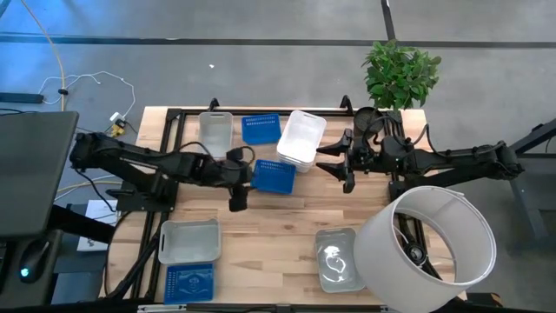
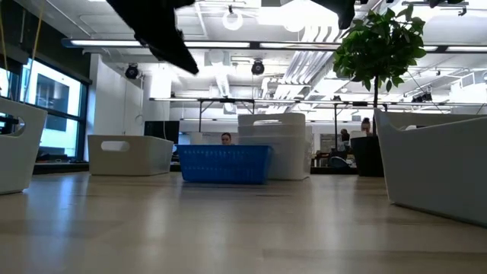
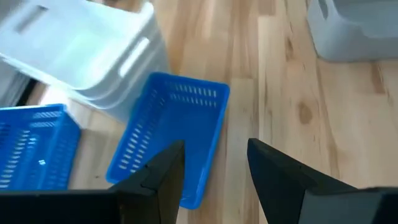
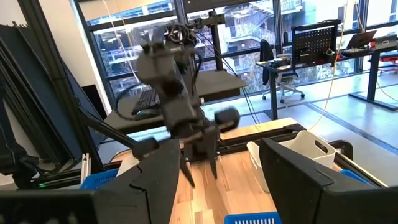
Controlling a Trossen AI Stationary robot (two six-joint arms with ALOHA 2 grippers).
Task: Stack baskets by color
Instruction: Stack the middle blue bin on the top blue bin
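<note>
Left claw [image 3: 214,171] open | blue basket [image 1: 273,176] long axis crosswise

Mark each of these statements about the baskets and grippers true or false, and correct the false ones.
1. The left gripper is open above a blue basket. True.
2. The right gripper holds a white basket. False: it is open and empty, beside the white basket stack.
3. A potted plant stands at the table's far right corner. True.
4. The large white cylinder stands upright in the table's middle. False: it lies tipped at the near right.
</note>
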